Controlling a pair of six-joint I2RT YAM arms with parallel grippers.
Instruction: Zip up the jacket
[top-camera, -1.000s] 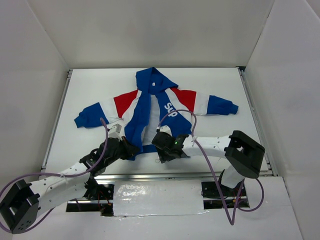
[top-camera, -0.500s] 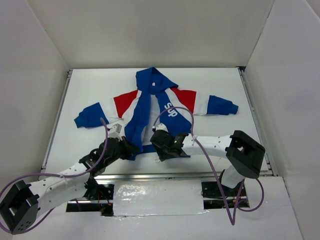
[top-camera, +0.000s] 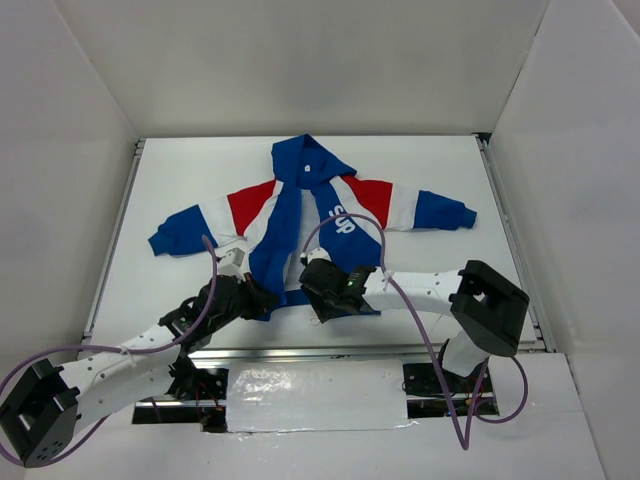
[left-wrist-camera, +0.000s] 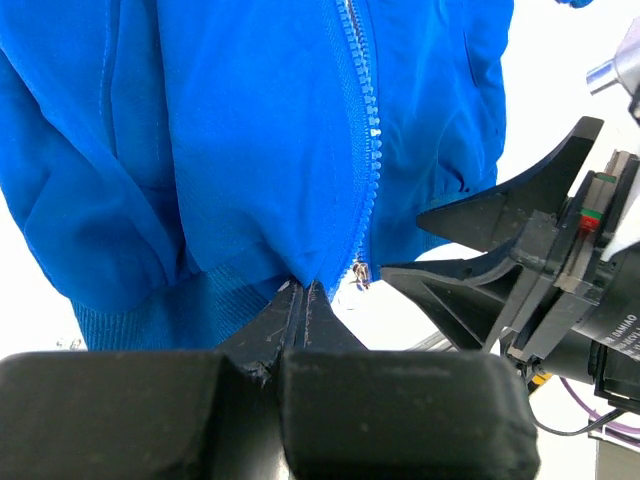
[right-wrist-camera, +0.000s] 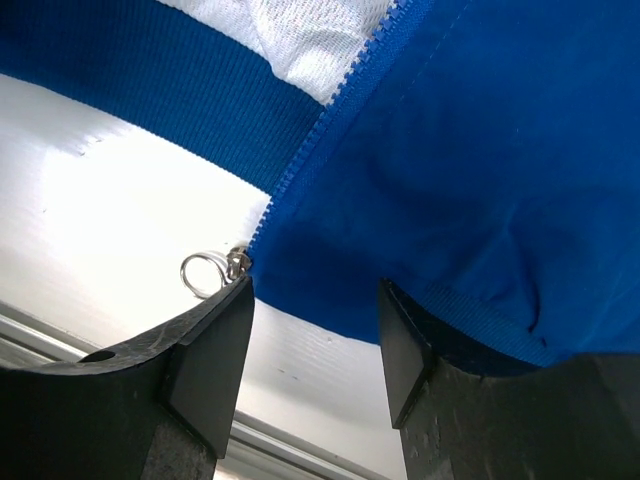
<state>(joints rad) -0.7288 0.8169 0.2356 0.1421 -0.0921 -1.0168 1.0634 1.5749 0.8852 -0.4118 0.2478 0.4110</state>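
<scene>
While the left hand (left-wrist-camera: 300, 292) is pinching the bottom edge of the jacket (top-camera: 340, 215) by the zipper (left-wrist-camera: 362, 150), the right hand (right-wrist-camera: 315, 290) is hanging open over the other bottom corner, beside the zipper ring (right-wrist-camera: 198, 270). The jacket is lying unzipped on the white table (top-camera: 180, 170).

White table (top-camera: 180, 180) between plain white walls (top-camera: 300, 60), even light

I count one jacket (top-camera: 310, 215) on one desk (top-camera: 430, 170). There are two end effectors, the left end effector (top-camera: 257, 297) and the right end effector (top-camera: 310, 295). One metal ring (right-wrist-camera: 200, 270) is at the one zipper (right-wrist-camera: 330, 117).
</scene>
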